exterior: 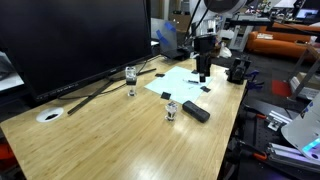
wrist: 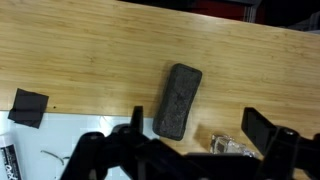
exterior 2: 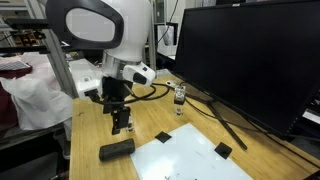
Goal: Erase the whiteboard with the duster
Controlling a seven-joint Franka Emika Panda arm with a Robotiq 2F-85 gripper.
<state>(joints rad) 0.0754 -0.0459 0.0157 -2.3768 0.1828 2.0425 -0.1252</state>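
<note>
The dark grey duster (wrist: 178,100) lies flat on the wooden table, below and between my open fingers in the wrist view. It also shows in both exterior views (exterior: 196,111) (exterior 2: 116,150). My gripper (wrist: 196,121) is open and empty; it hangs above the table beside the whiteboard sheet (exterior: 183,82) in both exterior views (exterior: 202,72) (exterior 2: 122,127). The white whiteboard sheet (exterior 2: 195,158) lies flat on the table with black square magnets (exterior 2: 163,137) on its corners. Its edge with faint marks shows at the lower left of the wrist view (wrist: 45,140).
A small glass (exterior: 171,110) stands next to the duster and shows near my right finger (wrist: 230,147). A second glass (exterior: 131,80) stands near the big black monitor (exterior: 75,35). A white round object (exterior: 50,115) lies on the table (exterior: 120,140). A marker (wrist: 6,160) lies on the board.
</note>
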